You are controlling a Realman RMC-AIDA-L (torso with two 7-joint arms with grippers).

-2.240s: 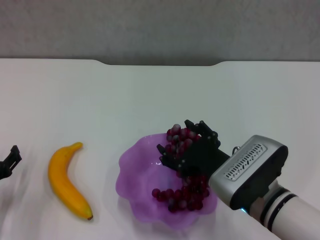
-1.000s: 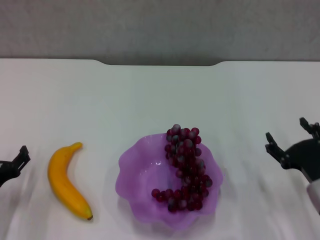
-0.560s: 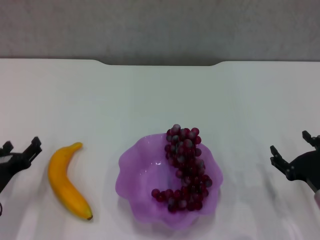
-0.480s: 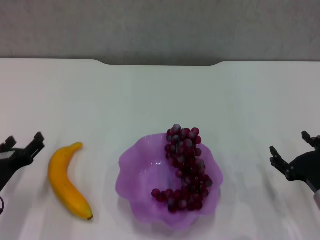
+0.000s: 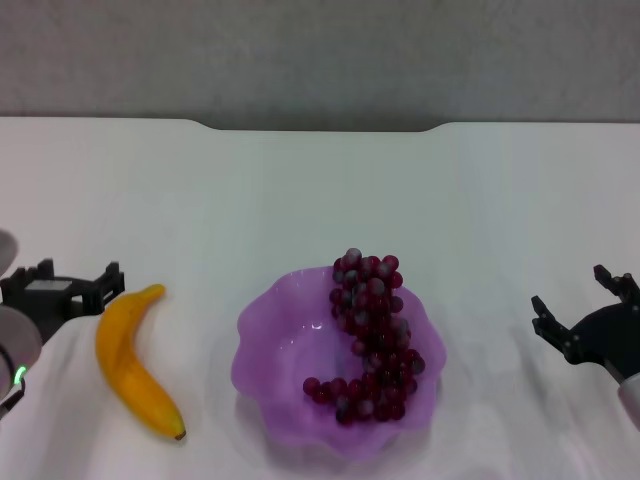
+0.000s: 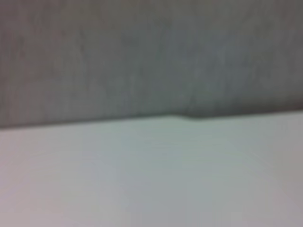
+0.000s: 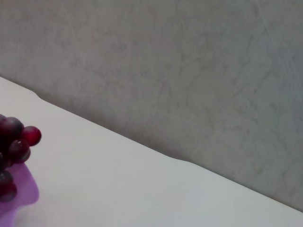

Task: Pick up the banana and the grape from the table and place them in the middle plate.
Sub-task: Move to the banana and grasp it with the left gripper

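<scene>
Grey wall (image 5: 320, 55) runs behind the table (image 5: 300, 190), a broad white top with a notch along its far edge.

At the table's left side, the left gripper (image 5: 72, 285) has its two dark fingers spread apart, holding nothing. Just to its right and a little nearer the robot lies the banana (image 5: 133, 363), flat on the white surface; its pale upper end appears in the head view almost at the gripper's right fingertip, though whether they touch cannot be told, and its dark tip points away from the claw toward the near edge. The left wrist view shows only bare tabletop and wall.

Farther right of that gripper, beyond the banana, sits the middle plate (image 5: 275, 345), translucent purple with a wavy rim. The grape (image 5: 370, 335) bunch lies inside it along the right half, curving from the far rim down to the near one.

Over at the table's right side, the right gripper (image 5: 585, 310) hangs well clear of the plate, its fingers parted and empty. The plate and grapes lie off to its left; the right wrist view catches only a few grapes and a corner of the purple rim.
</scene>
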